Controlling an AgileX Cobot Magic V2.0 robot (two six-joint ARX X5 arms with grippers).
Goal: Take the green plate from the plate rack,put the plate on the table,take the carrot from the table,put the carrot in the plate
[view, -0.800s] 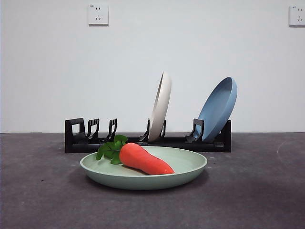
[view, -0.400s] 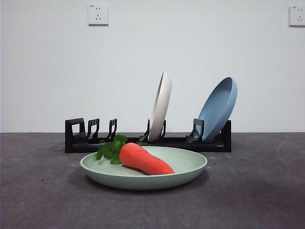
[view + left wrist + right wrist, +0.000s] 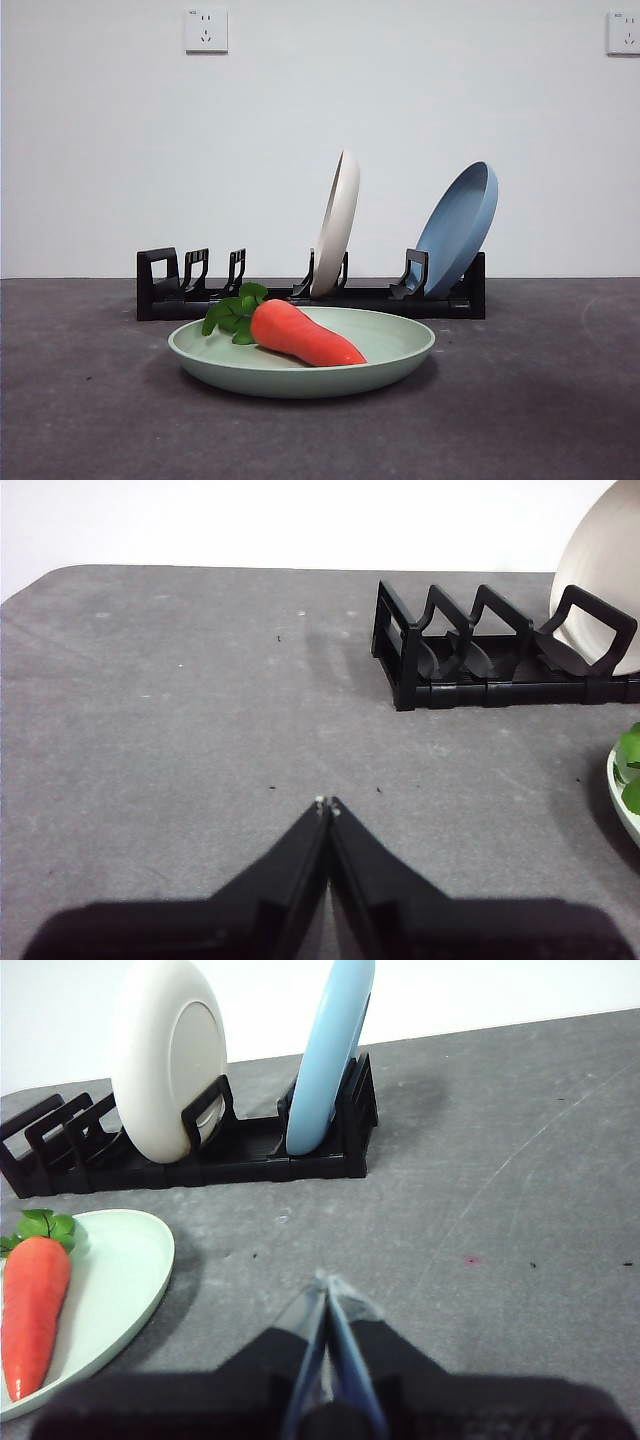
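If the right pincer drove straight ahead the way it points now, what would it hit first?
Probably the plate rack, near the blue plate standing in it. Only bare table lies between the shut right pincer and there; depth is uncertain.

We take this for a bare lab or test bench rather than a home kitchen: a dark grey, matte, mottled table (image 3: 560, 420) stands against a plain white wall (image 3: 420, 90) with two white square power sockets (image 3: 206, 31). The only furnishings are a long black slotted plate rack (image 3: 300, 295) and plastic toy tableware.
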